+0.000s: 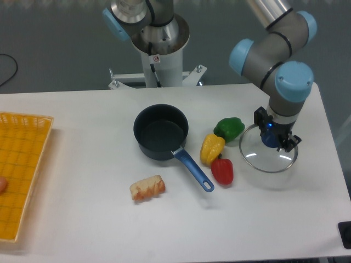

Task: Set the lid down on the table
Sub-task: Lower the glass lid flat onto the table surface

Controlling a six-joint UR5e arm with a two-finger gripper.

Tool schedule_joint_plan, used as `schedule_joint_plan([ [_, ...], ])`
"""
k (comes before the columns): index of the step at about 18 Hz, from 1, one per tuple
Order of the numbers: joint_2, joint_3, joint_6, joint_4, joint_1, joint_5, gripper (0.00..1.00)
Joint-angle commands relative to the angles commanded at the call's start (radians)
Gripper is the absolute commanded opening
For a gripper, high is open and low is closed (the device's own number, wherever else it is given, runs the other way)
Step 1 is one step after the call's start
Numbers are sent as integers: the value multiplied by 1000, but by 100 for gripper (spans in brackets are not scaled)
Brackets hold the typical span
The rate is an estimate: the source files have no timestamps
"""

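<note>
The lid [264,156], a clear glass disc with a thin metal rim, hangs low over the right part of the white table [164,219], tilted slightly. My gripper [271,138] is shut on its blue centre knob, reaching down from above. The lid sits just right of the green pepper [228,128] without covering it. I cannot tell whether the lid's rim touches the tabletop.
A dark saucepan [160,131] with a blue handle stands mid-table. A yellow pepper [211,148] and a red pepper [222,170] lie left of the lid. A bread roll [147,188] lies nearer the front. A yellow mesh tray [19,170] sits at the left edge.
</note>
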Motion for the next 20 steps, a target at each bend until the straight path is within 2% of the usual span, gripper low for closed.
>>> schedule_joint_plan([
  [6,-49,6,0,66,0,6,61],
  [10,-78,9,-2,94,-3,70,61],
  [20,-107,9,-3,101,-8,75,61],
])
